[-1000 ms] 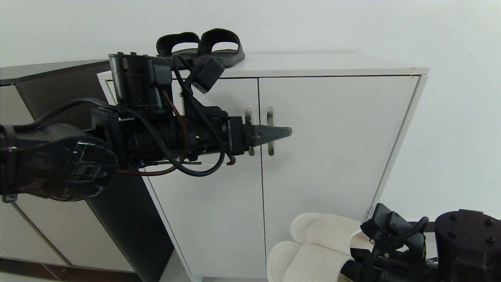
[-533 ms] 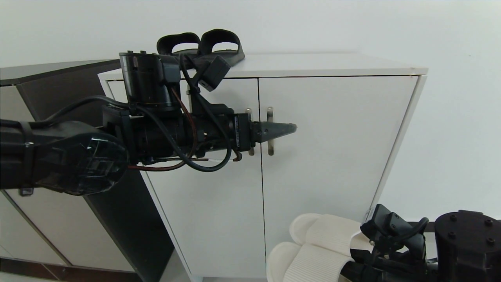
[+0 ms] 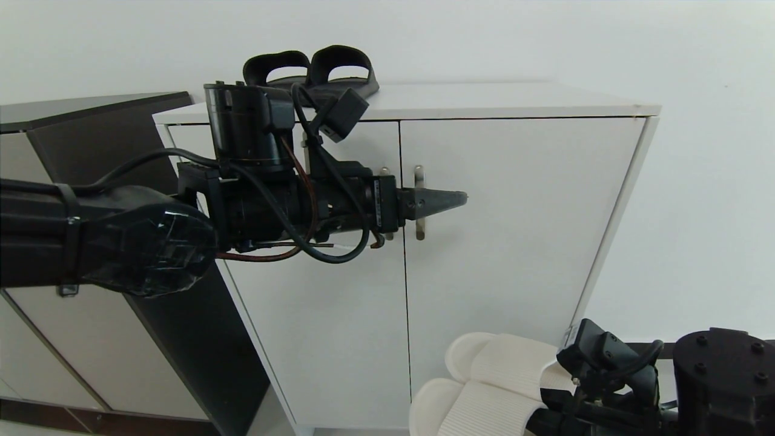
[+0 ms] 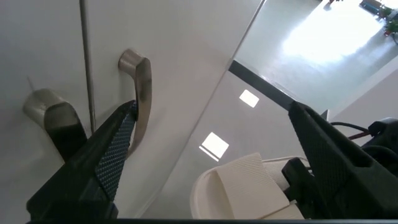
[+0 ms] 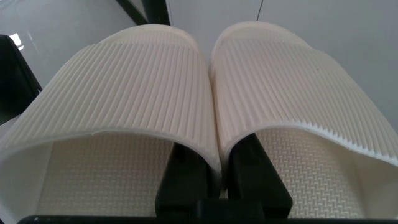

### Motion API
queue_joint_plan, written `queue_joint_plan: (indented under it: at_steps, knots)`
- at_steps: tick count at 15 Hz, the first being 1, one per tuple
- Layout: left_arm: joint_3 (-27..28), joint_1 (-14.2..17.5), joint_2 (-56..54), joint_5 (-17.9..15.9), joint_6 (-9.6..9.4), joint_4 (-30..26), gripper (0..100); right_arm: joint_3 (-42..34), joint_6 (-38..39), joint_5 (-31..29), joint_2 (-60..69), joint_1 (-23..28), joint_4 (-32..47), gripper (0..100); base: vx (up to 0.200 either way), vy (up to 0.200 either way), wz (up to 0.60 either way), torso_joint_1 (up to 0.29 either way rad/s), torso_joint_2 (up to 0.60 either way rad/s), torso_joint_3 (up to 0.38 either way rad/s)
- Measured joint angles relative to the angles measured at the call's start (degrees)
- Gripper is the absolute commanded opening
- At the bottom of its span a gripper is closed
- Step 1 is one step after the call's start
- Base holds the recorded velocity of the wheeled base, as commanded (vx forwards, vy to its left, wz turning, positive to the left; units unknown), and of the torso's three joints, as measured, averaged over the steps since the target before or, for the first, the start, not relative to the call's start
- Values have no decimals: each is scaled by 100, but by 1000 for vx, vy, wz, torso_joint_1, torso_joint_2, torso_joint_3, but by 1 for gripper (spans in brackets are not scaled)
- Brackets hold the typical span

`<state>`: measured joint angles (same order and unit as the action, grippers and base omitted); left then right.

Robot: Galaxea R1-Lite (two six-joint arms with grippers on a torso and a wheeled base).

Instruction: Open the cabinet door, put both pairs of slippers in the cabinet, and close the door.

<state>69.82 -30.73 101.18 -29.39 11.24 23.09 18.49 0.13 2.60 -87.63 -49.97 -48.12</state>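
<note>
1. The left gripper [image 3: 455,198] has slid right to the right-hand handle [image 3: 418,175], jaws wide apart and empty.
2. The door [image 3: 514,242] is shut, so opening is in hand. Next, probably: clamp the handle and pull.
3. The right gripper [image 5: 216,177] pinches the white slippers [image 3: 490,381], low and near. The black slippers [image 3: 315,66] lie atop the cabinet [image 3: 514,100].

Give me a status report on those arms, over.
Left gripper open at the right door's handle. Right gripper shut on white slippers. Cabinet doors closed, black slippers on top. Nothing blocking the doors.

dark sideboard [image 3: 79,109], white wall [image 3: 545,36], glossy floor [image 4: 323,37]
</note>
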Motion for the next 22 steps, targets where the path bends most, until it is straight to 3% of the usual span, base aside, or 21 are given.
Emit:
queue_joint_plan:
  at_steps: [1, 2, 5, 9, 14, 22]
  knots:
    - [13, -2, 22, 0, -2, 0, 100, -13, 2, 0, 2, -9, -2, 0, 0, 0, 0, 0, 0, 0]
    - [20, -7, 41, -2, 0, 4, 0, -28, 2, 9, 2, -28, -2, 0, 0, 0, 0, 0, 0, 0]
    - [6, -11, 57, 16, -2, 0, 0, -50, 2, 106, 20, -52, -5, 0, 0, 0, 0, 0, 0, 0]
    - [-223, -116, -112, -6, -11, -11, 0, -218, -11, 833, 293, -68, 0, 0, 0, 0, 0, 0, 0, 0]
    - [-1208, -549, -805, 55, 13, 291, 0, -336, -172, 897, 524, -72, 13, 0, 0, 0, 0, 0, 0, 0]
    - [-2253, -600, -1720, 189, 17, 494, 0, -347, -177, 900, 540, -63, 24, 0, 0, 0, 0, 0, 0, 0]
